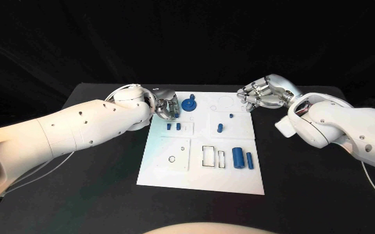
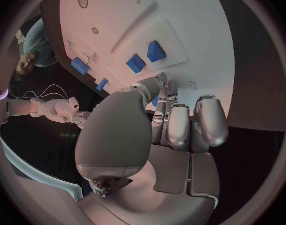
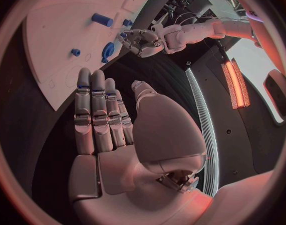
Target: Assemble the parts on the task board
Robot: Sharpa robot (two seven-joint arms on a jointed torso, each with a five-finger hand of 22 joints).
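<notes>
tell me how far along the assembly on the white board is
Early, it seems. Some small blue pegs look seated in the task board, and a blue gear sits near its far edge. The left hand hovers by that gear, a small blue peg at its fingertips; the right hand waits off the board, holding nothing. Two blue cylinders lie loose beside an unfilled rectangular slot.

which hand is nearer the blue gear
Left. The left hand sits right beside the blue gear near the board's far edge. The right hand hangs off the board's far right edge, farther away.
</notes>
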